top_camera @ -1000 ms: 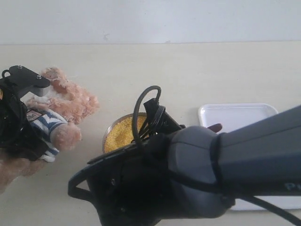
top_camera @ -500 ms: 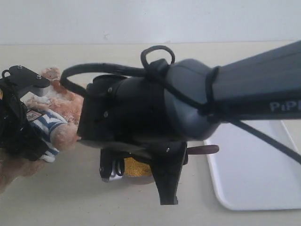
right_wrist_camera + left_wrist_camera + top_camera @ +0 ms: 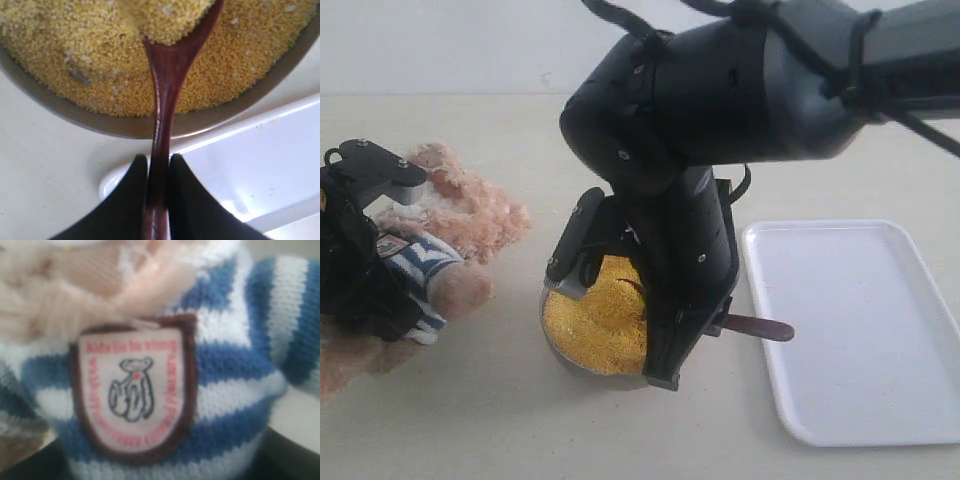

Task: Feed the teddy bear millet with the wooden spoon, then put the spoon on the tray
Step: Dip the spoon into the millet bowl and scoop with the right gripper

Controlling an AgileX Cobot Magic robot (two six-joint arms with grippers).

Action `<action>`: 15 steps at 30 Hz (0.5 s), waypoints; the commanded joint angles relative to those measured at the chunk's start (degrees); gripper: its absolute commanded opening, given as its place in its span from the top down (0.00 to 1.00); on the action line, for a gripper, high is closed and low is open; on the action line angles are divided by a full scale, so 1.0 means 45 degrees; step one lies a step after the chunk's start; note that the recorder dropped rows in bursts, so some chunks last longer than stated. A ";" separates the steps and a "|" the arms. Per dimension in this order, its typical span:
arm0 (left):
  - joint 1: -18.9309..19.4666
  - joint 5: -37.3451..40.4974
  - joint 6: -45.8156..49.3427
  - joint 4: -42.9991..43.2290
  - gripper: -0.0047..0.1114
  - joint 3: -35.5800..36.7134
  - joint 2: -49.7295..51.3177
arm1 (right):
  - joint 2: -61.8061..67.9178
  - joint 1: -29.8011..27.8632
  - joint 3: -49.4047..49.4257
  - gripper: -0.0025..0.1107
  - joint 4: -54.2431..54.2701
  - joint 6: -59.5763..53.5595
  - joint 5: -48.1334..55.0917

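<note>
Pale beige tabletop (image 3: 740,150), plain white wall behind, and the spoon is in the grain!

Right gripper (image 3: 156,167) has its two black fingers (image 3: 131,200) closed tight on the thin handle of the slim dark reddish-brown wooden spoon (image 3: 167,65), whose small oval bowl is heaped with fine bright yellow millet (image 3: 90,55) down in the round metal bowl (image 3: 125,126). The handle's end pokes out towards the flat white rectangular tray (image 3: 850,330), just beside the bowl. On the far side sits the fluffy light-brown teddy bear (image 3: 470,215) in its navy-and-white striped shirt, red-edged chest badge (image 3: 132,390) filling the left wrist view. Left gripper (image 3: 408,252) is right up against the bear's body, but how wide its fingers are I cannot tell.
</note>
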 commanded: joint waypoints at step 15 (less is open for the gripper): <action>-0.0058 -0.0206 -0.0014 -0.0122 0.93 -0.0037 0.0014 | -0.0419 -0.1855 -0.0031 0.98 0.3868 -0.0306 0.0016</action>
